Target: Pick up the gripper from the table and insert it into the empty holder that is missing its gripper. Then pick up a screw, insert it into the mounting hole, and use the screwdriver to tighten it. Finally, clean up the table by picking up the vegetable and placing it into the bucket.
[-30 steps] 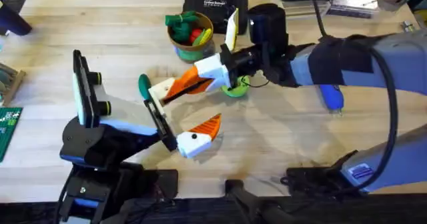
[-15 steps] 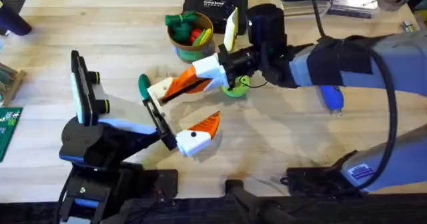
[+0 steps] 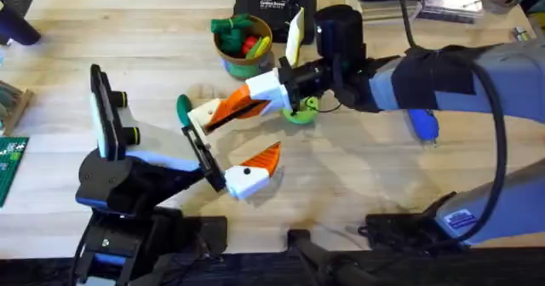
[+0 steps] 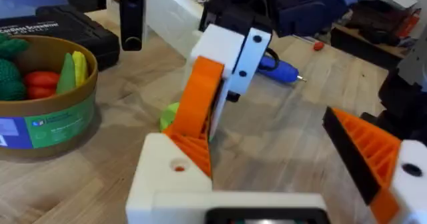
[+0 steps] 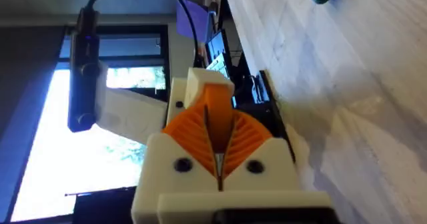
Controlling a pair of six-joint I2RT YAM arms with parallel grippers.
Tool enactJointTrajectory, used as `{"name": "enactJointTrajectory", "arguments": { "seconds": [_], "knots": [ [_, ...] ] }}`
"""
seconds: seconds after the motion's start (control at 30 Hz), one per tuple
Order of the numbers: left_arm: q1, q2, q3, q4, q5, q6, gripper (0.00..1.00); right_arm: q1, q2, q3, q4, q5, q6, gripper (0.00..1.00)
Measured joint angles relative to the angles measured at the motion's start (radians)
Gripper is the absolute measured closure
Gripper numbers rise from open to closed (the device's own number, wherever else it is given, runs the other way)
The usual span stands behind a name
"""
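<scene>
The right gripper [image 3: 243, 107] is clamping the flat orange plastic wedge [image 3: 228, 109] against the left arm's plain white holder block [image 3: 204, 114]; the left gripper [image 3: 230, 145] is standing apart above the light wooden desk [image 3: 358, 175].

Robotics lab, circuit board [image 3: 10, 163], toolcase [image 3: 274, 1]

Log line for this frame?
phase: inserting | right tool: shut on orange wedge, against holder | left tool: open | vegetable: on table

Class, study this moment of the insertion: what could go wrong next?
1. The wedge, pinched in the right gripper, meets the holder at a slant; it may jam or slip out.
2. The vegetable lies close beside the holder; a push could knock it away.
</scene>
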Motion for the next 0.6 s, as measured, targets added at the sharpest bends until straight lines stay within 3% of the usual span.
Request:
{"name": "enactJointTrajectory", "arguments": {
  "seconds": [0.6],
  "knots": [
    [0.000, 0.000, 0.000, 0.001, -0.014, -0.003, 0.015, 0.004, 0.000, 0.000, 0.023, 0.022, 0.008, 0.989]
  ]
}}
